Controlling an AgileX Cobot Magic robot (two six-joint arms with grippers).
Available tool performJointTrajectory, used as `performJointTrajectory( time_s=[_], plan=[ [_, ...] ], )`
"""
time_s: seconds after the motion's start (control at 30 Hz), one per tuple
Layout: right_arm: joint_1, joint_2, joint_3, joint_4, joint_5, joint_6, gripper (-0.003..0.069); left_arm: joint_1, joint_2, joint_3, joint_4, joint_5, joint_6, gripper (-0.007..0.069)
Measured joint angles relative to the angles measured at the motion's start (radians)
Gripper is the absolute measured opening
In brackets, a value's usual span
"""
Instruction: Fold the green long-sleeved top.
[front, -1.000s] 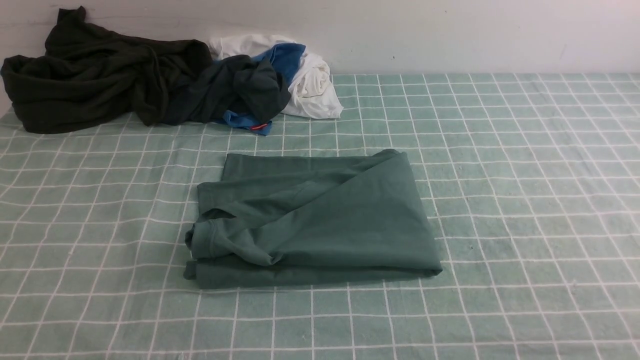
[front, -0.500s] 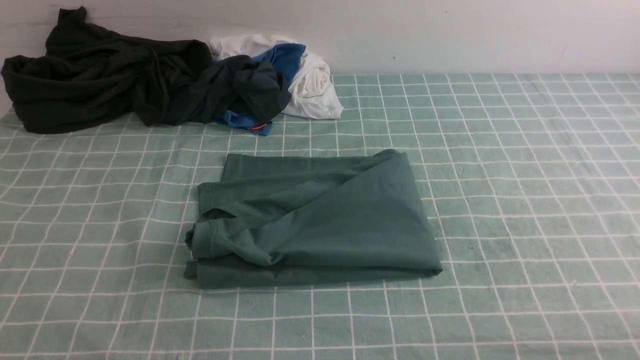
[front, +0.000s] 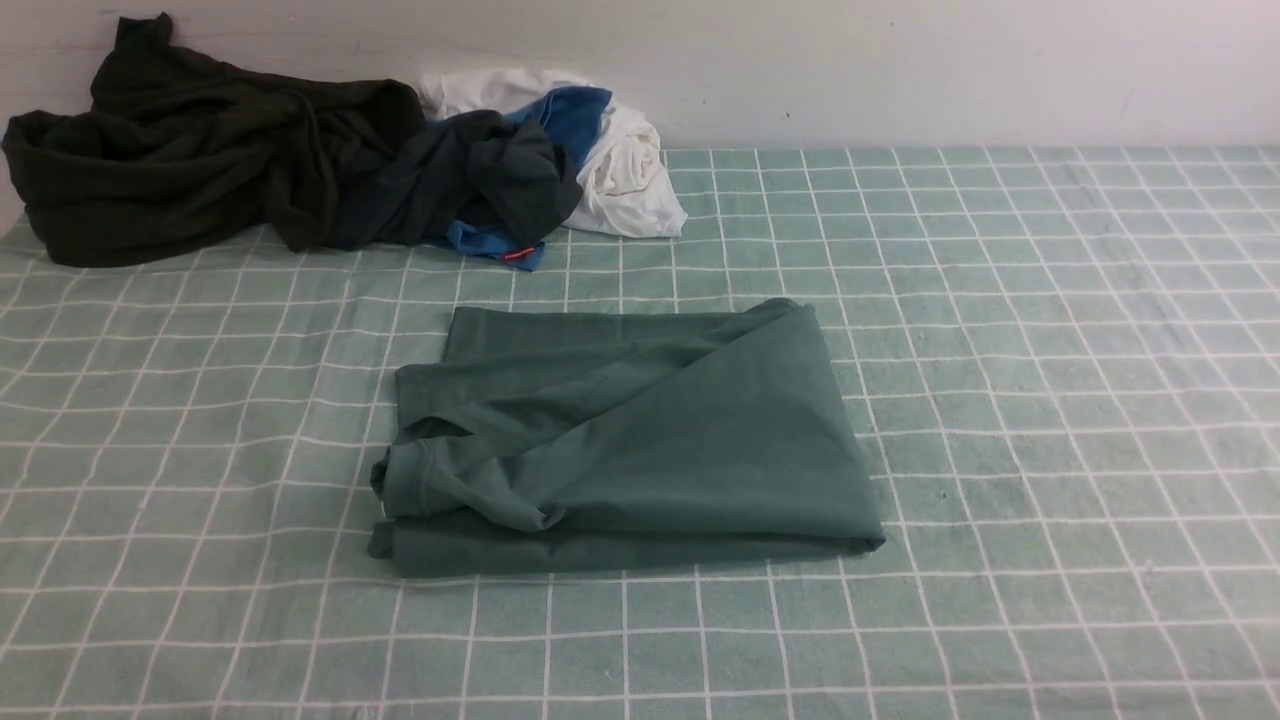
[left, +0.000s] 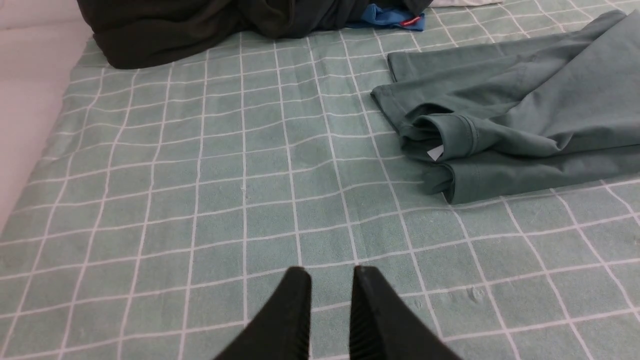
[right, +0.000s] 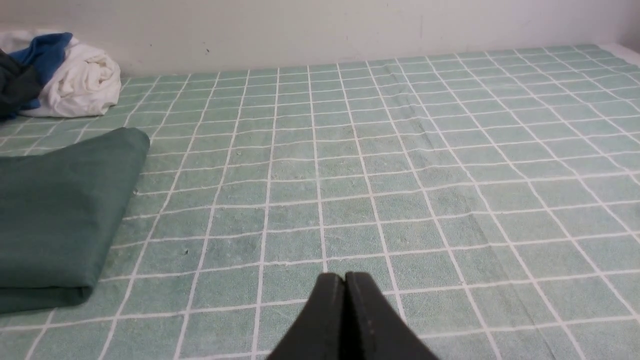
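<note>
Checked mint-green cloth (front: 1000, 350) with white grid lines covers the whole tabletop, with a plain pale wall behind it. The green long-sleeved top (front: 640, 440) lies folded into a rough rectangle in the middle of that cloth, a cuffed sleeve end bunched at its left edge.

Front view shows the full bundle but neither arm. The left wrist view picks up something the front one doesn't: a small white tag (left: 435, 152) tucked in at the folded cuff. The right wrist view only catches the top's right-hand fold.

Behind the top, against the wall, sits a heap of other clothes: a very dark olive-black garment (front: 180, 150), a dark grey garment (front: 490, 175), a blue piece (front: 570, 110) and a white one (front: 625, 175). All of it is well apart from the top, nothing blocking it.

Left end effector (left: 331, 280) hovers over bare cloth left of the top, fingers slightly parted, holding nothing. Right end effector (right: 345, 287) is over bare cloth right of the top, pinched fully together, empty.
</note>
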Motion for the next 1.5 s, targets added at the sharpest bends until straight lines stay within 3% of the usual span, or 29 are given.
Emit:
performJointTrajectory(
  time_s=[1.03, 1.23, 1.5],
  plan=[
    [0.001, 0.000, 0.000, -0.002, 0.001, 0.000, -0.0014, 0.001, -0.007, 0.008, -0.014, -0.031, 0.000, 0.0111],
    [0.001, 0.000, 0.000, -0.003, 0.001, 0.000, -0.0014, 0.063, -0.008, 0.095, -0.047, -0.214, 0.010, 0.0024],
    [0.001, 0.000, 0.000, -0.003, 0.002, 0.000, -0.0014, 0.270, -0.008, 0.399, -0.141, -0.725, 0.063, -0.0003]
  ],
)
